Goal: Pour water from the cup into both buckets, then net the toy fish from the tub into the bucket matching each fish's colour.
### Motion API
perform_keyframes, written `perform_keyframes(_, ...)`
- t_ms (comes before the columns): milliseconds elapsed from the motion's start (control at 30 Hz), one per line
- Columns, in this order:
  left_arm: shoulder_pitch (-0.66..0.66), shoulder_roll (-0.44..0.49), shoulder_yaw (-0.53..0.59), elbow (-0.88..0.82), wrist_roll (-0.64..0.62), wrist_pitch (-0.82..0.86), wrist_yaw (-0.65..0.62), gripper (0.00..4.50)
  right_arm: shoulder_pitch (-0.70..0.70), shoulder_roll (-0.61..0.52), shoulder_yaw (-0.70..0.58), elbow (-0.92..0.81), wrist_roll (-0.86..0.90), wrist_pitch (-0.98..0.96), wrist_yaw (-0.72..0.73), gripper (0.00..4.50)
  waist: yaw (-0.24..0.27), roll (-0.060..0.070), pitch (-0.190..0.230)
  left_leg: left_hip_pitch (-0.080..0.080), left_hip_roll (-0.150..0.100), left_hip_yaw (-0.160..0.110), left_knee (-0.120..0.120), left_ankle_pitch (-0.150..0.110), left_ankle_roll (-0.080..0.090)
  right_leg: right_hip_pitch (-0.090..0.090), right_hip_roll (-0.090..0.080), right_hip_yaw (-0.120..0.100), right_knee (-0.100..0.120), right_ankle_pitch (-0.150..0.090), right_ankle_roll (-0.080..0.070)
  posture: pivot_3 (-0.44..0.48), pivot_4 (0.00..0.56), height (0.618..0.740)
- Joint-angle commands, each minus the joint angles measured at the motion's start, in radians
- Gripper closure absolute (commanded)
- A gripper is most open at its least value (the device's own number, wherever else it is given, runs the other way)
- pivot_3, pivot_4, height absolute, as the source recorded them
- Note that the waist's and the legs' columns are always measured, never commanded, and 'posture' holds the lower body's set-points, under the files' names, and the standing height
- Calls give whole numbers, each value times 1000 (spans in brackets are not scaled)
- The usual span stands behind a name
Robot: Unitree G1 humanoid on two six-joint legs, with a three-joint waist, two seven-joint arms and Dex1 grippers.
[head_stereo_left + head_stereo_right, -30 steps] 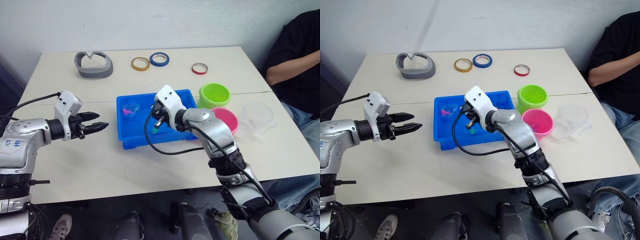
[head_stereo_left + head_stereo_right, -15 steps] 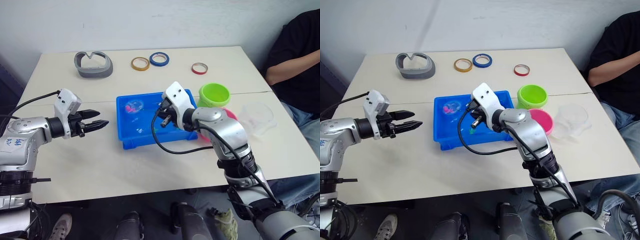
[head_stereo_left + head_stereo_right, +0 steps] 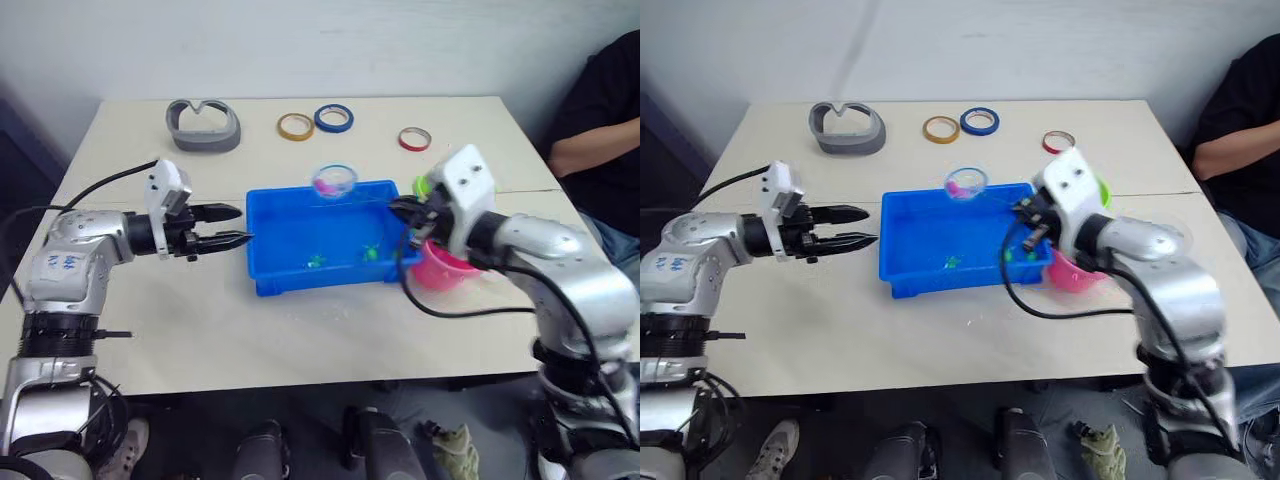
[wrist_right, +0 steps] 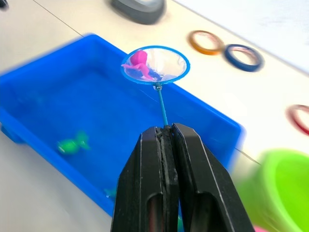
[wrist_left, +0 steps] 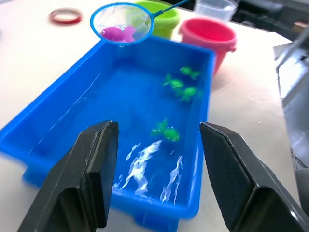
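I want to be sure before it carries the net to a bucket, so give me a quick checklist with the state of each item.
1. Right gripper shut on the net handle: ok.
2. Pink fish sitting inside the net: ok.
3. Net lifted above the tub rim: ok.
4. Pink bucket upright, mouth open: ok.
5. Left gripper open, outside the tub, clear of the net: ok.
6. Water in the buckets: cannot tell.

– How many of those tiny plastic fish?
– One pink fish [image 5: 117, 33] in the small blue-rimmed round net [image 5: 121, 23]; four green fish [image 5: 165, 131] in the shallow blue rectangular plastic tub [image 5: 63, 99].
– Buckets?
– Two: one lime green plastic bucket [image 5: 161, 14], one pink plastic bucket [image 5: 208, 36]. One clear plastic cup [image 5: 215, 8].
– Tape rings?
– Three: yellow [image 3: 295, 126], blue [image 3: 333, 117], red [image 3: 413, 138].
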Motion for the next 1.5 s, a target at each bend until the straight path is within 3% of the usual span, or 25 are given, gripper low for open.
perform_keyframes(33,-70,-50,-39,62,-5,-64,-82,1530,98,-129,-215,-147,31,33,26,4500,8,0,0,0,0,1,0,0,0,0,2,0,0,0,0,0,150,713)
perform_keyframes(200,-136,-107,-82,155,3,-110,-161,1530,219,-183,-374,-261,54,96,14,4500,11,0,0,3,1,1,1,1,0,1,2,1,-3,0,0,0,150,713)
perform_keyframes(300,-200,-173,-109,242,18,-163,-196,1530,416,-206,-481,-376,11,96,12,4500,21,0,0,3,1,-1,1,1,0,3,3,-1,-3,0,0,0,150,713)
perform_keyframes(467,-250,-221,-122,344,49,-226,-230,1530,664,-230,-538,-409,-105,-68,-21,4500,32,0,0,3,-3,-1,1,1,4,5,3,0,-7,2,3,0,150,713)
perform_keyframes(633,-276,-241,-120,400,70,-261,-251,1530,802,-232,-541,-369,-212,-241,-50,4500,32,0,0,4,-3,1,1,0,6,6,4,2,-8,3,5,0,150,713)
perform_keyframes(1100,-275,-239,-109,412,87,-282,-262,1530,1034,-286,-441,-306,-547,-664,-69,4500,35,0,0,4,-3,1,1,1,6,6,4,2,-8,3,5,0,150,713)
perform_keyframes(1500,-258,-237,-100,395,88,-284,-251,1530,1011,-356,-390,-130,-905,-926,-159,4500,34,0,0,4,-3,1,2,1,5,6,4,2,-8,3,5,0,150,713)
